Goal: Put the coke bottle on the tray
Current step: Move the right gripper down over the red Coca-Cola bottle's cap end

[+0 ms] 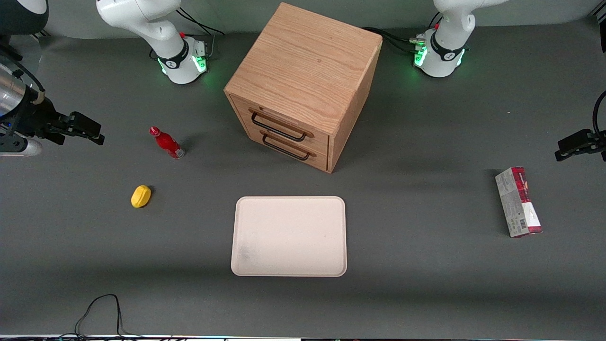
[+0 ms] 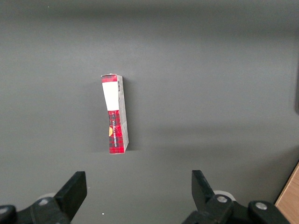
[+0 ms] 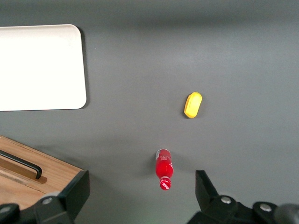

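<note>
You are working over a wide grey counter (image 1: 426, 284) with the cabinet (image 1: 303, 85) standing mid-counter and the tray (image 1: 289, 236) lying bare just nearer the front camera than it, while the box (image 1: 518, 202) is sitting toward the parked arm's end. Your gripper (image 1: 85, 128) is hanging above the counter's working-arm end, well apart from the bottle (image 1: 166, 142), jaws spread wide and holding nothing. The bottle is standing near the lemon (image 1: 141, 196), and being slim it is likely tipping if one jaw clips it on the way down.

Glossy coke bottle (image 1: 166, 142), matt tray (image 1: 289, 236), wood-grain cabinet (image 1: 303, 71)
</note>
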`<state>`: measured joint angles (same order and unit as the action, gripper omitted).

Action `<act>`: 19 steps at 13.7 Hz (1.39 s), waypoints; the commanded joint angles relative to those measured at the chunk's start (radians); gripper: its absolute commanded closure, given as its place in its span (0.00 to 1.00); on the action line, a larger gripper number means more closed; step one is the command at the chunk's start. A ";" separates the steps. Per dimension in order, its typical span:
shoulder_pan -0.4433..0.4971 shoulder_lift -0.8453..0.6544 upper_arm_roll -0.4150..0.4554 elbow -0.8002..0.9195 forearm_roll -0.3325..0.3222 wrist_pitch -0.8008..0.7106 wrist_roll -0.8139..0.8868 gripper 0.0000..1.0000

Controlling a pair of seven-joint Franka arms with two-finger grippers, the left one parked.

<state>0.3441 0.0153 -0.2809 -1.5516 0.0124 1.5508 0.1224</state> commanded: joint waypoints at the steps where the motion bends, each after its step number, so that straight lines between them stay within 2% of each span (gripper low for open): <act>1: -0.007 0.015 -0.004 0.024 0.024 -0.014 -0.017 0.00; 4: -0.007 0.015 -0.004 -0.002 0.029 -0.018 -0.014 0.00; 8: -0.005 -0.032 0.002 -0.186 0.014 -0.003 -0.029 0.00; 11: -0.004 -0.264 0.002 -0.572 0.009 0.261 -0.032 0.00; 12: 0.002 -0.317 0.000 -0.676 -0.026 0.332 -0.030 0.00; 13: 0.006 -0.331 0.003 -0.732 -0.066 0.372 -0.029 0.00; 19: 0.012 -0.367 -0.004 -0.990 -0.080 0.642 -0.029 0.00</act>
<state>0.3503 -0.3115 -0.2810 -2.4501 -0.0508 2.1052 0.1073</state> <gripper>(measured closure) 0.000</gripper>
